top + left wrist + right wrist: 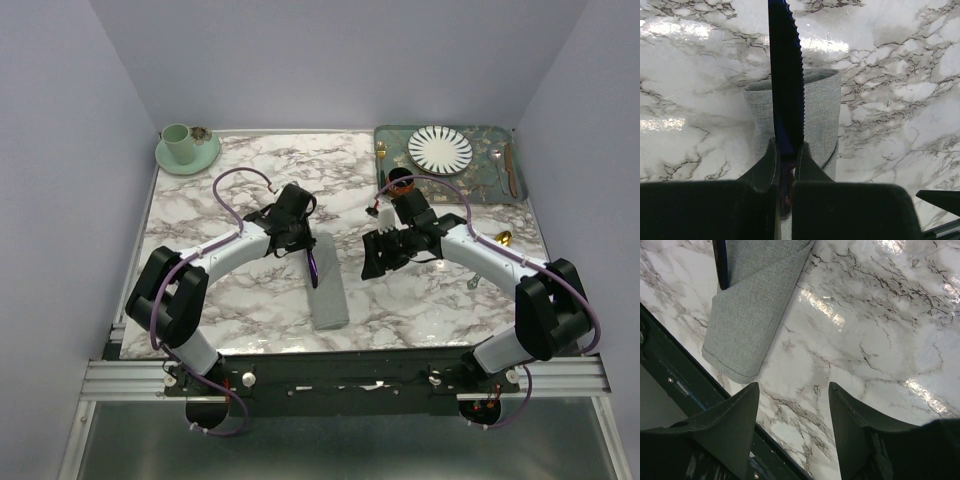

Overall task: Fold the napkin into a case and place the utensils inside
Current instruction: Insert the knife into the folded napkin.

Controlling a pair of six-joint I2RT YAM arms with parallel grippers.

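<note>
White arm links [235,246], black joints [170,295], purple cables [240,170], black tapered claw fingers [735,427]

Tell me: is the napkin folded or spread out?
Folded: the napkin lies as a narrow grey strip, its doubled layers showing at one end.

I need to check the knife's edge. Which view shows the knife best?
The left wrist view: the dark blue knife is close, serrated edge clear, pinched in the left gripper over the grey case. The top view shows only a dark sliver; the right wrist, only an edge beside the case.
</note>
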